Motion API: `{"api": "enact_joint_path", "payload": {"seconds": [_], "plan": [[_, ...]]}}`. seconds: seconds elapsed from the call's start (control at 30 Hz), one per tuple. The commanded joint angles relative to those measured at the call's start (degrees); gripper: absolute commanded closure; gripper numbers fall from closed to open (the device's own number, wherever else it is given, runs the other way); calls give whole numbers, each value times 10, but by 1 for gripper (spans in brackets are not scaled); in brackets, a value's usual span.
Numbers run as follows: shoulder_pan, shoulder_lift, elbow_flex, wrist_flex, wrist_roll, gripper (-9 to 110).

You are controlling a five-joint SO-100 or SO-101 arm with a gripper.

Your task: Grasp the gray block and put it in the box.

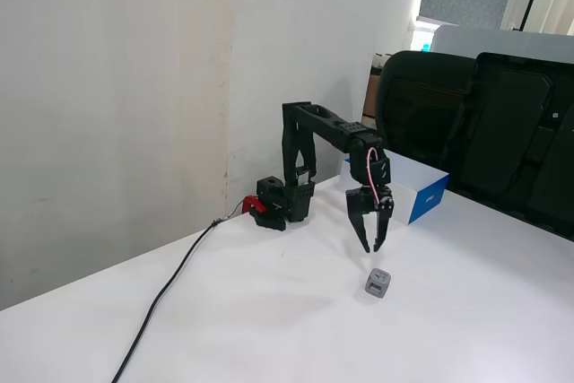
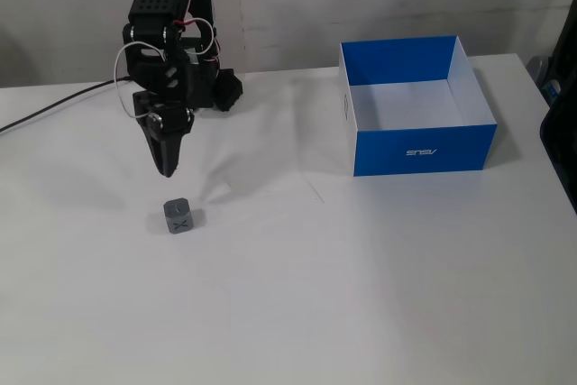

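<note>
The gray block (image 1: 378, 283) (image 2: 178, 216) is a tiny cube lying on the white table, apart from everything else. My gripper (image 1: 372, 246) (image 2: 168, 168) points straight down and hovers a short way above the block, slightly toward the arm's base. In a fixed view its fingers stand a little apart with nothing between them. The box (image 1: 420, 193) (image 2: 424, 149), blue outside and white inside, sits open-topped on the table well away from the block. In a fixed view the gripper partly hides it.
The arm's base (image 1: 285, 201) (image 2: 221, 92) stands by the wall, and a black cable (image 1: 170, 289) (image 2: 54, 110) runs from it across the table. Black office chairs (image 1: 484, 123) stand behind the table's far edge.
</note>
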Motion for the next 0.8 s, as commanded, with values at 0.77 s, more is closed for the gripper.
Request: {"api": "enact_joint_path", "payload": {"seconds": [0.77], "plan": [[11, -337, -504, 326, -316, 100]]}}
